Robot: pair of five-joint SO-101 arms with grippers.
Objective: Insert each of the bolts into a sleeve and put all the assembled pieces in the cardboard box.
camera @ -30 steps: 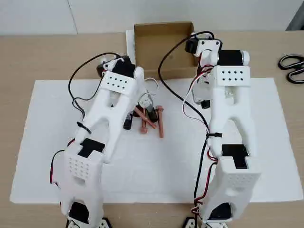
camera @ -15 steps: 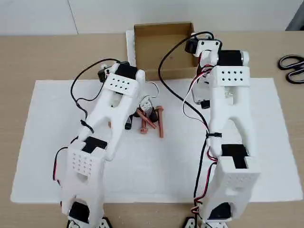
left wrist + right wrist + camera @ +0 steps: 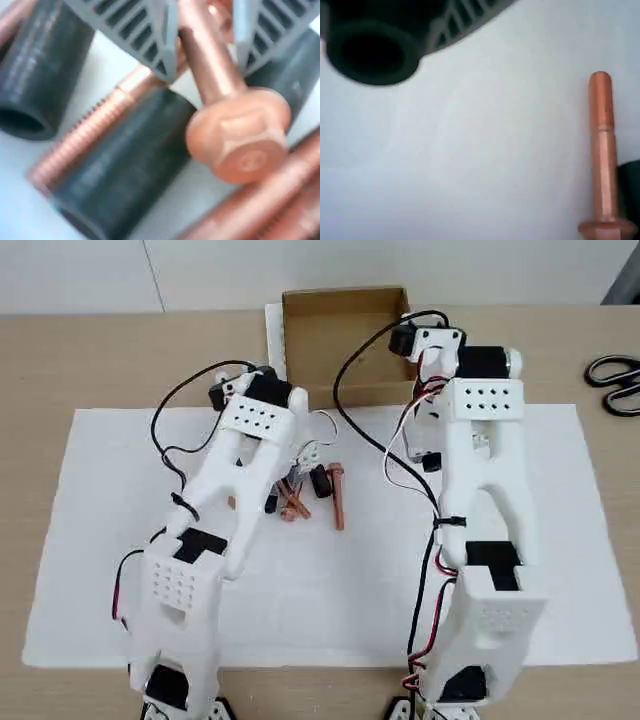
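In the high view the pile of bolts (image 3: pixel 292 506) and sleeves (image 3: pixel 320 481) lies in the middle of the tabletop (image 3: pixel 60 360) on a white sheet (image 3: pixel 120 540). A single bolt (image 3: pixel 338 496) lies just beside the pile, and the cardboard box (image 3: pixel 345 340) stands at the far edge. In the left wrist view the left hand (image 3: pixel 205 45) is open around the shank of one bolt (image 3: pixel 237 142). Around it I count three sleeves and about three other bolts, though blur makes this unsure. In the right wrist view the right hand (image 3: pixel 395 20) is grasping a fourth sleeve (image 3: pixel 370 52), its bore open, and a bolt lies near on the sheet. I judge that only the sleeve of the first pairing is in hand. Next, the bolt between the left fingers must be gripped, lifted clear of the pile and its tip lined up with that bore.
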